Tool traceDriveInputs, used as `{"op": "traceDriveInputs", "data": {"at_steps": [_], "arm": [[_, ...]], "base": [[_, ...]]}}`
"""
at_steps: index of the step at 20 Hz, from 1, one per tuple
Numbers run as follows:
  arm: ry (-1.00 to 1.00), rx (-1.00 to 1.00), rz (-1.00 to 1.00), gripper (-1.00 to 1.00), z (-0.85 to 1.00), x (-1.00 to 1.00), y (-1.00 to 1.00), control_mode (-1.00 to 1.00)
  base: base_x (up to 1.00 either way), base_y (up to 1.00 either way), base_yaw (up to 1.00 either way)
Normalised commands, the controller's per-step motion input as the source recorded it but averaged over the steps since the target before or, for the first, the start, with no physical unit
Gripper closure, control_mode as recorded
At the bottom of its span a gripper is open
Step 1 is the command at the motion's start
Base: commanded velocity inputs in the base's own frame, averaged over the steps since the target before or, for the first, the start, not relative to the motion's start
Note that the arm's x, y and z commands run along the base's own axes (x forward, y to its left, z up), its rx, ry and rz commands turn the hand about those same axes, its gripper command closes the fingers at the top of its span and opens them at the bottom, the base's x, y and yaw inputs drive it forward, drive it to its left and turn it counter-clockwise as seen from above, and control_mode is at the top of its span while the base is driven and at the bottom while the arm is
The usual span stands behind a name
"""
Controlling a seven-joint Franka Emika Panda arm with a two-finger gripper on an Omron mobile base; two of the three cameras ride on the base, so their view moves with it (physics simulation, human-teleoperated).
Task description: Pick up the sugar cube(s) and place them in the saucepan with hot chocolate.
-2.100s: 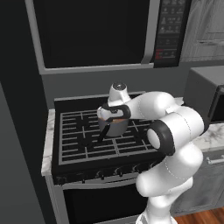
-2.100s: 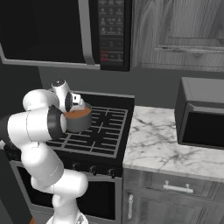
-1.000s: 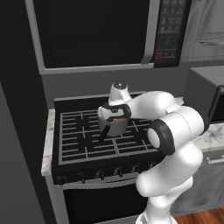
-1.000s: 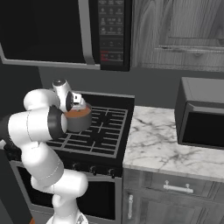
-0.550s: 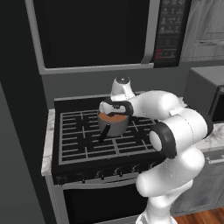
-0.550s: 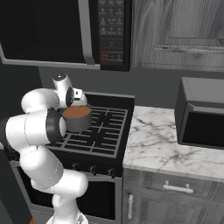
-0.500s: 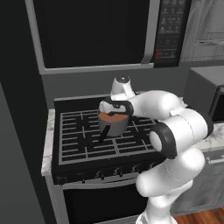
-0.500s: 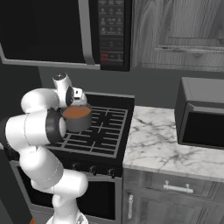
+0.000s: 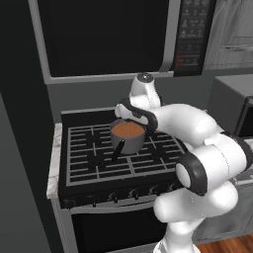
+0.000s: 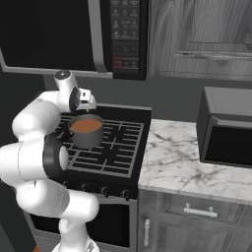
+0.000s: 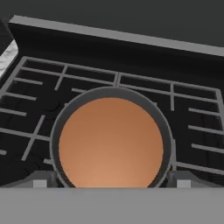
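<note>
I see the gripper (image 11: 111,183) open directly above the saucepan (image 9: 127,140), fingertips (image 11: 40,180) flanking its hot chocolate (image 11: 111,141).

I see my white jointed arm (image 9: 197,133) folded forward, its wrist bent down, the two-finger dark gripper (image 11: 111,180) spread wide, one fingertip (image 11: 40,180) at each side.

Over the stove (image 9: 84,163) the open gripper is above the saucepan (image 9: 127,141), its hot chocolate (image 11: 111,142) uncovered from rim to rim. The microwave (image 10: 59,34) hangs well above, capping the climb. The robot's own arm (image 9: 183,123) crowds the right side; the left grates (image 9: 89,148) lie bare. The marble counter (image 10: 172,162) runs flat until a dark box (image 10: 229,128) blocks its far right.
</note>
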Motion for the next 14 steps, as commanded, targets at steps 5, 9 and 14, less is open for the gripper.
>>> {"op": "traceDriveInputs", "data": {"at_steps": [5, 9, 14], "arm": [[-0.12, 0.01, 0.00, -1.00, 0.22, -0.59, -0.13, -1.00], [-0.10, 0.00, 0.00, -1.00, 0.00, -0.42, -0.14, -1.00], [-0.21, 0.00, 0.00, -1.00, -0.09, -0.18, -0.06, -1.00]], "base": [[0.00, 0.00, 0.00], [0.00, 0.00, 0.00], [0.00, 0.00, 0.00]]}}
